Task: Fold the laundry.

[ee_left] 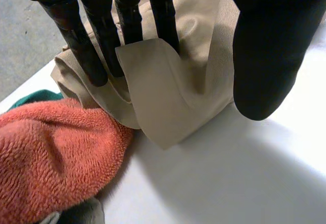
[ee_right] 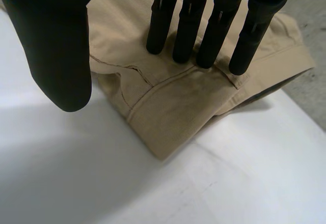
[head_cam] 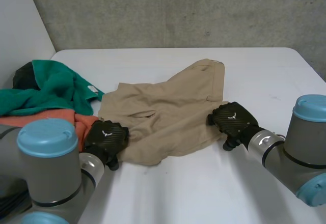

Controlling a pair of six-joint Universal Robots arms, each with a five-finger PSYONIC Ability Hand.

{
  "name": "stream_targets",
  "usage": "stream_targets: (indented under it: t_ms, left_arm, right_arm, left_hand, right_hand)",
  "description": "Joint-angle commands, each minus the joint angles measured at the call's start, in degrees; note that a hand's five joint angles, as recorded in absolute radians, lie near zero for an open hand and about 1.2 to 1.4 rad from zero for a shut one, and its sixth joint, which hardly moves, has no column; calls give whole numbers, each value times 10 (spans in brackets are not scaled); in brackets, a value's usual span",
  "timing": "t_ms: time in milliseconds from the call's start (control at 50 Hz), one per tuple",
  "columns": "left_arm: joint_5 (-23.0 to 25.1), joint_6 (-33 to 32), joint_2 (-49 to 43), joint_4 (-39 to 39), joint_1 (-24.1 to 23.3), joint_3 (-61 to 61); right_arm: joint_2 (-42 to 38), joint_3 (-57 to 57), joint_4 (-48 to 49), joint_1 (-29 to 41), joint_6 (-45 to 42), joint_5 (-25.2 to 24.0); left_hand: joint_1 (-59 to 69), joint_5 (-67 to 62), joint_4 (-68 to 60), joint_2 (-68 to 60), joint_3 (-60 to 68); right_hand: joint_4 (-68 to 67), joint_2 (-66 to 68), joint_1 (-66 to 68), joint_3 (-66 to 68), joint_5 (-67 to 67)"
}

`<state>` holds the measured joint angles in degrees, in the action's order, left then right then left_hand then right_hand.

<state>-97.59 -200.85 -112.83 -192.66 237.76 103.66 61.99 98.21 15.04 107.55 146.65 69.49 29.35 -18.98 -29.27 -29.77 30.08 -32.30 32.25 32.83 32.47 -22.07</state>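
In the middle of the white desk, one rumpled tan woven garment is lying, seamed and hemmed. The left hand is pressing straight fingers onto its near left corner, thumb apart and grasping nothing. The right hand is resting straight fingers on its right edge, thumb likewise clear. At the left, one nubby orange terry towel is touching the garment, and one green cloth is lying heaped beyond it.

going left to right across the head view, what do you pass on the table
laundry pile -> left robot hand -> shorts -> right robot hand
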Motion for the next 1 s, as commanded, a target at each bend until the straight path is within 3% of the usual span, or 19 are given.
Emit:
stream_targets:
  t_ms: [20,80,140,160,180,300,400,480,580,680,800,900,1000]
  left_arm:
    - [4,-22,-33,-15,-4,-27]
    - [4,-21,-35,-21,-3,-31]
    - [3,-19,-29,-42,0,-32]
    - [3,-18,-26,-48,0,-32]
    - [1,-17,-16,-58,-1,-31]
    - [-11,-11,58,-46,-3,-28]
    - [-4,-2,177,-7,6,-49]
    - [22,5,267,58,16,-112]
    - [41,20,302,150,31,-196]
    - [37,27,277,229,50,-269]
    - [42,24,169,289,59,-324]
    - [64,23,48,241,61,-375]
    - [83,27,-14,143,70,-438]
  right_arm:
    - [-28,-20,26,14,-11,13]
    - [-43,-30,31,17,-18,21]
    - [-63,-45,43,20,-28,31]
    - [-67,-49,46,20,-30,35]
    - [-71,-56,50,20,-35,45]
    - [-22,-50,40,19,-24,66]
    - [134,-70,-5,1,12,36]
    - [234,-163,-147,-34,52,19]
    - [270,-271,-277,-57,72,-7]
    - [250,-347,-364,-58,51,-12]
    - [146,-394,-423,-20,-14,11]
    - [47,-418,-402,7,-26,61]
    - [-25,-469,-272,44,28,146]
  left_hand:
    - [86,-89,-87,-82,79]
    - [198,-202,-199,-194,191]
    - [413,-417,-414,-409,406]
    - [482,-486,-483,-478,475]
    - [506,-510,-507,-502,499]
    - [507,-510,-507,-502,499]
    - [507,-510,-507,-502,499]
    - [507,-510,-507,-502,499]
    - [507,-510,-507,-502,499]
    - [507,-510,-507,-502,499]
    - [507,-510,-507,-502,499]
    - [507,-510,-507,-502,499]
    - [507,-510,-507,-502,499]
  right_hand:
    - [-65,65,59,63,-67]
    - [-135,136,130,133,-137]
    - [-194,194,189,192,-196]
    - [-246,246,241,244,-248]
    - [-433,433,428,431,-435]
    - [-477,477,472,475,-479]
    - [-477,477,472,475,-479]
    - [-477,477,472,475,-479]
    - [-477,477,472,475,-479]
    - [-477,477,472,475,-479]
    - [-477,477,472,475,-479]
    - [-477,477,472,475,-479]
    - [-477,477,472,475,-479]
